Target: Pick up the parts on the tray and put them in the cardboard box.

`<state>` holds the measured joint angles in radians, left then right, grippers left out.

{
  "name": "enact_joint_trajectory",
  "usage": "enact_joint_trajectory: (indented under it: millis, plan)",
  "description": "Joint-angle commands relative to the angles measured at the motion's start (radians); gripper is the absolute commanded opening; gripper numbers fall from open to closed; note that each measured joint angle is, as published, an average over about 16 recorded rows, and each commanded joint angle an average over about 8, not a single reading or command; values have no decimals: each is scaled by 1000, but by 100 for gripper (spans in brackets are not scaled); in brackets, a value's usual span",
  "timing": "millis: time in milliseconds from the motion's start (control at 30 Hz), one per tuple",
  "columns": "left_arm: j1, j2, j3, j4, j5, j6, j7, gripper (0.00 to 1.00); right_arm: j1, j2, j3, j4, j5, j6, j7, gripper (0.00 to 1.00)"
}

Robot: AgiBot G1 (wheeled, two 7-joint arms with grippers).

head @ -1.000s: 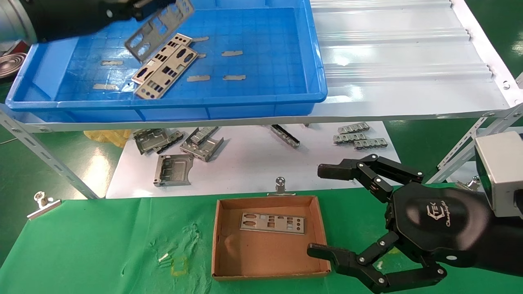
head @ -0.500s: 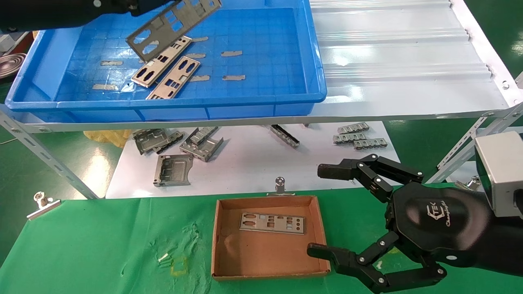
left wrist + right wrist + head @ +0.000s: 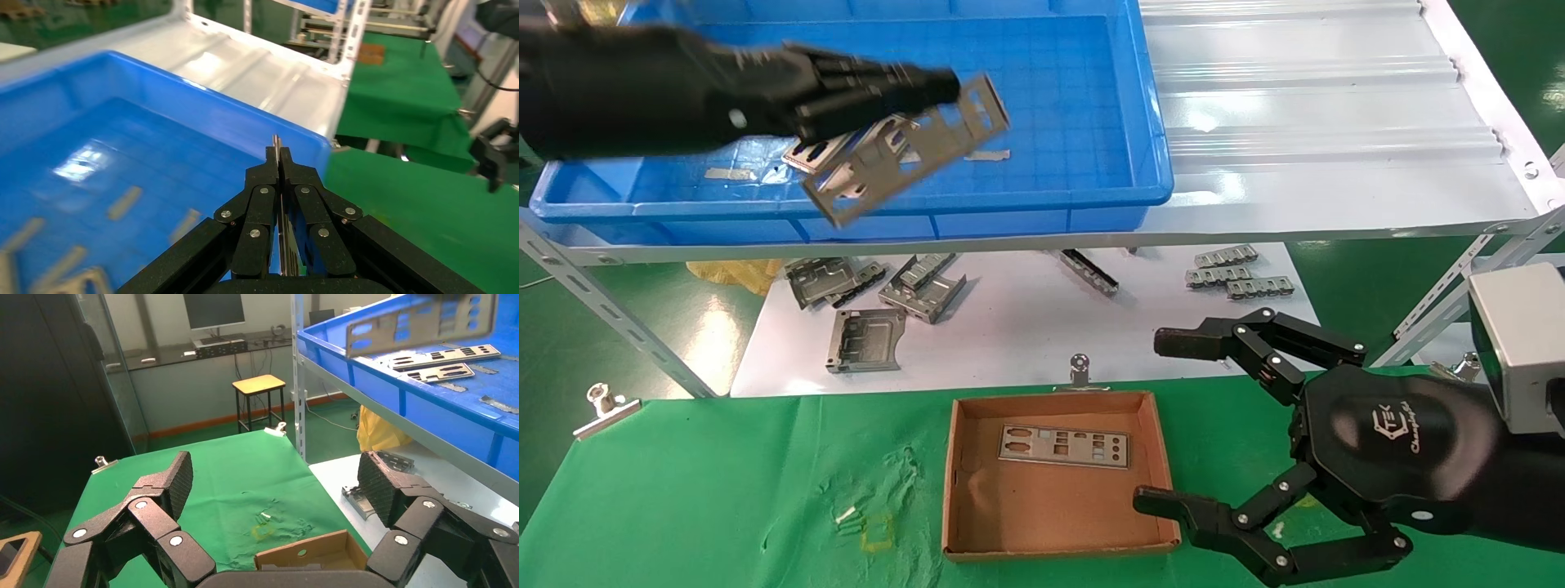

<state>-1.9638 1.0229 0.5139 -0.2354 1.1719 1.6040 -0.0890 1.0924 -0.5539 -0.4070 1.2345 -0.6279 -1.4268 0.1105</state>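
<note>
Setting: green cloth over the near table, a white corrugated shelf beyond it, with the cardboard box taken as the landmark for every place below.
Tray: the blue tray sits on the shelf, beyond the cardboard box and to its left.
Left gripper: the left gripper hangs over the tray's near wall, up-left of the cardboard box, its fingers clenched on a held plate; the wrist view shows the plate edge-on between them.
Parts in the tray: two more plates lie flat on the tray floor, beyond the cardboard box, partly hidden by the arm in the head view.
Loose brackets: grey brackets lie on a white board between tray and cardboard box.
Plate in the box: one delivered plate lies flat by the far wall.
Key relation: the cardboard box lies toward the robot and somewhat right of the held plate, whose long axis runs slantwise, so it probably needs carrying nearer and lowering.
Right gripper: the right gripper rests just right of the cardboard box, spread wide, holding nothing.
</note>
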Motion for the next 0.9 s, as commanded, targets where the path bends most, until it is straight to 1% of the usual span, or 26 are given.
enact_joint_trajectory:
  millis: [33, 267, 367, 467, 533, 667, 900]
  plan:
    - [36, -7, 5, -48, -21, 4, -21, 0, 0, 0, 0, 0, 0, 0, 0, 100]
    - [166, -93, 69, -307, -161, -7, -129, 0, 0, 0, 0, 0, 0, 0, 0, 100]
    - [214, -112, 98, -375, -200, -14, -151, 0, 0, 0, 0, 0, 0, 0, 0, 100]
    - [270, -112, 125, -410, -223, -23, -148, 0, 0, 0, 0, 0, 0, 0, 0, 100]
    - [305, -101, 143, -417, -224, -32, -129, 0, 0, 0, 0, 0, 0, 0, 0, 100]
    - [362, -56, 181, -398, -184, -62, -49, 0, 0, 0, 0, 0, 0, 0, 0, 100]
    - [392, 68, 235, -280, -90, -136, 102, 0, 0, 0, 0, 0, 0, 0, 0, 100]
